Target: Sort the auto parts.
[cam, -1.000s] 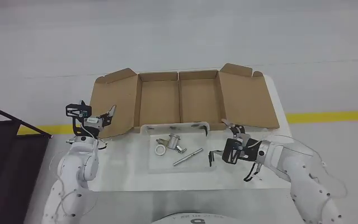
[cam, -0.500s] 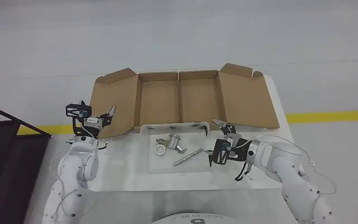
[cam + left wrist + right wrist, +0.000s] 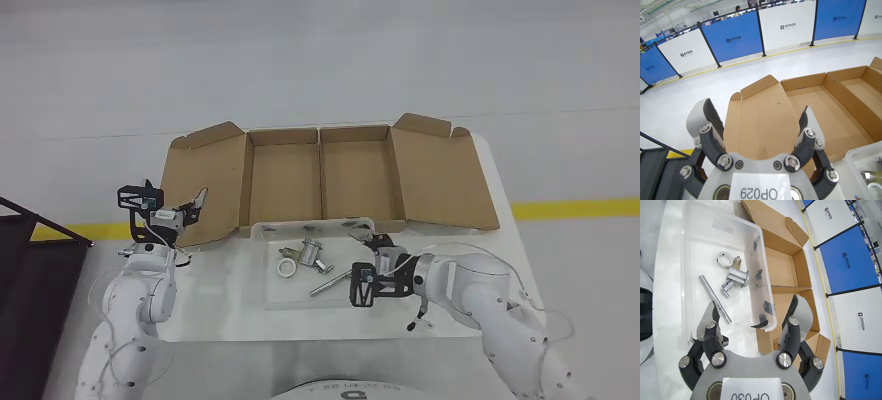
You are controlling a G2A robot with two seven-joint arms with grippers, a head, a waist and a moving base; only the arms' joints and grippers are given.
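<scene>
Right tool (image 3: 754,306) (image 3: 365,266): fingers apart, nothing held, positioned at the near end of the clear tray (image 3: 767,275) (image 3: 262,232). In the wrist view the near end of the steel rod (image 3: 714,298) (image 3: 336,280) lies between the fingers, close against one of them; whether that finger touches the rod cannot be told. Left tool (image 3: 757,108) (image 3: 175,210): fingers apart, nothing held, raised beside the outer left flap of the cardboard box (image 3: 757,121) (image 3: 355,185), well apart from the parts. Step in hand, in my judgement: approach to the first pick, with the fitting and the small parts beside it as the likely target. The next move calls for the right tool to go on past the rod, over the tray to the fitting and the parts beside it. The rod lies flat on the tray floor and slantwise, so a slip or roll is the risk. Tray contents: the rod, a metal ring (image 3: 724,259) (image 3: 286,269), a spool-shaped fitting (image 3: 738,274) (image 3: 312,250) and a small bolt piece (image 3: 726,289) (image 3: 322,265) just beside the fitting. A few small dark bits along the tray wall cannot be identified. The box stands behind the tray on the white surface (image 3: 220,310), flaps open, two compartments side by side; no part is seen in either, so sorting is at its start.
</scene>
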